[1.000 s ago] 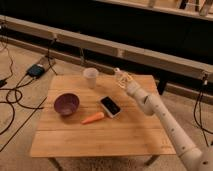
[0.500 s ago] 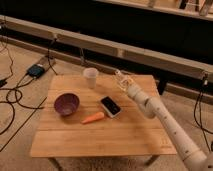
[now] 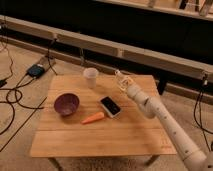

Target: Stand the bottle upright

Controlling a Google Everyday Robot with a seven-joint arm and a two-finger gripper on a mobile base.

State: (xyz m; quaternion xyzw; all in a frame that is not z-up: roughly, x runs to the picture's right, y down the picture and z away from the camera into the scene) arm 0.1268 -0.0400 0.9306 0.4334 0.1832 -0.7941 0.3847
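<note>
The small clear bottle [image 3: 120, 78] is at the tip of my arm, over the back right part of the wooden table [image 3: 125, 137]. It is tilted with its neck toward the upper left and its base close to the tabletop. My gripper [image 3: 124, 86] is shut around it, reaching in from the lower right. Whether the base touches the table cannot be told.
A white open cup [image 3: 90, 77] stands at the back middle, left of the gripper. A purple bowl [image 3: 66, 104] sits at the left. An orange carrot [image 3: 93, 118] and a dark flat phone [image 3: 110, 106] lie mid-table. Cables and a box [image 3: 36, 70] lie on the floor at the left.
My gripper with the bottle has moved slightly down and to the right, nearer the tabletop. The other objects have not moved.
</note>
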